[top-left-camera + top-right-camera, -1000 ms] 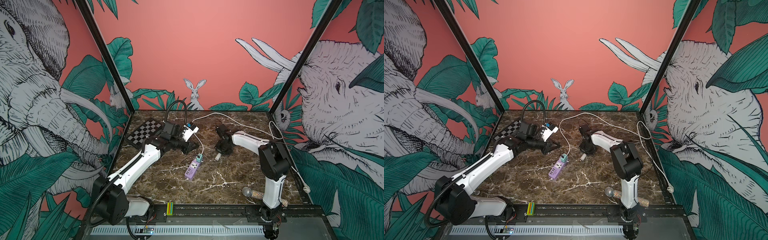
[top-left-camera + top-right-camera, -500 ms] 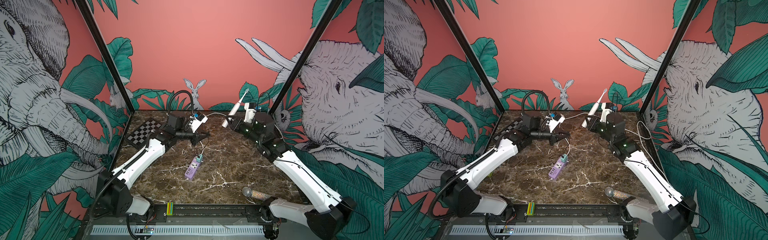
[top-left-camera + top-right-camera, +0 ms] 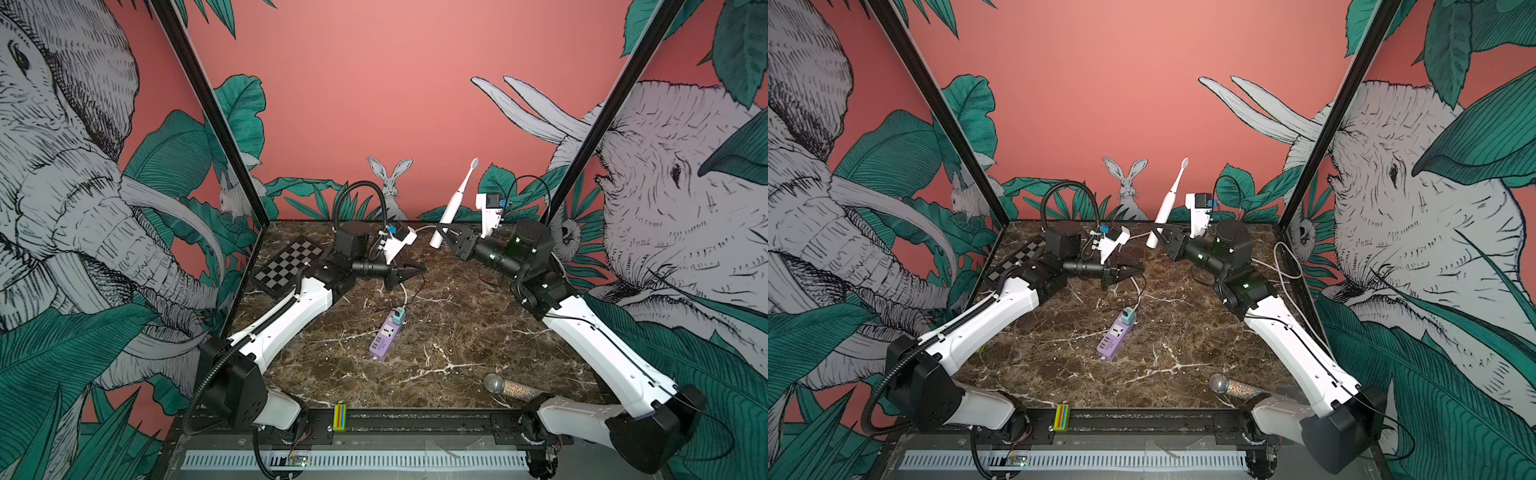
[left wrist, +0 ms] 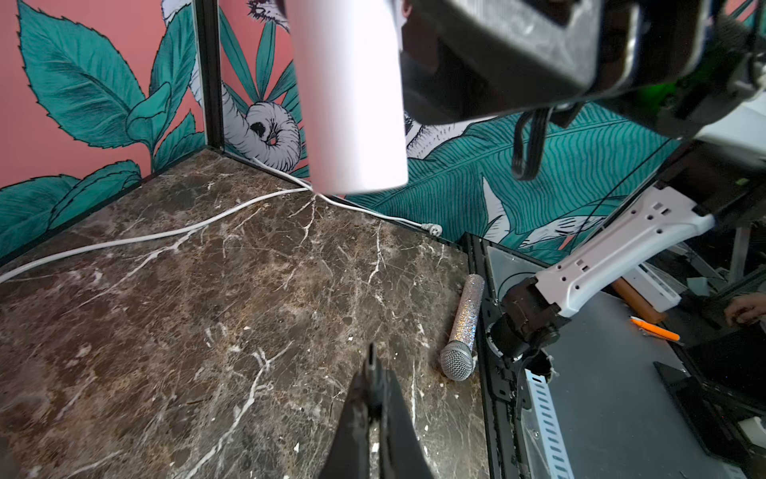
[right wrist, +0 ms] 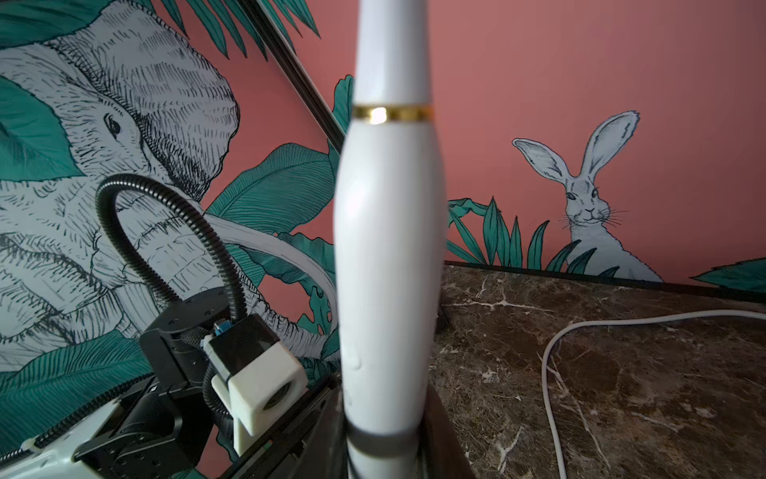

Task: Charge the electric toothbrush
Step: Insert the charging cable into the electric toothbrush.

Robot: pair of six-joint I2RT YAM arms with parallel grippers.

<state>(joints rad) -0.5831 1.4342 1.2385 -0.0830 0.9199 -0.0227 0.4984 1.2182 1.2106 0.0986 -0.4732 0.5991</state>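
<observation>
This is a robot laboratory cell, dressed like a small stage and not a real home. The walls (image 3: 353,83) are flat printed panels, with a drawn elephant (image 3: 673,187), a rabbit (image 3: 390,187) and green leaves on pink, joined by black frame posts (image 3: 219,124). A brown marble counter (image 3: 457,340) carries a checkerboard plate (image 3: 286,266). A left arm (image 3: 291,316) and a right arm (image 3: 602,345) stand on a black rail (image 3: 415,422) at its front edge. In the left wrist view, a grey work desk (image 4: 601,394) with an orange pen (image 4: 657,334) lies beyond the rail.

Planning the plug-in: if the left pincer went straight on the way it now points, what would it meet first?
Probably the bottom end of the electric toothbrush, which the right pincer holds tilted ahead; depth is unclear, so it might pass beneath.
</observation>
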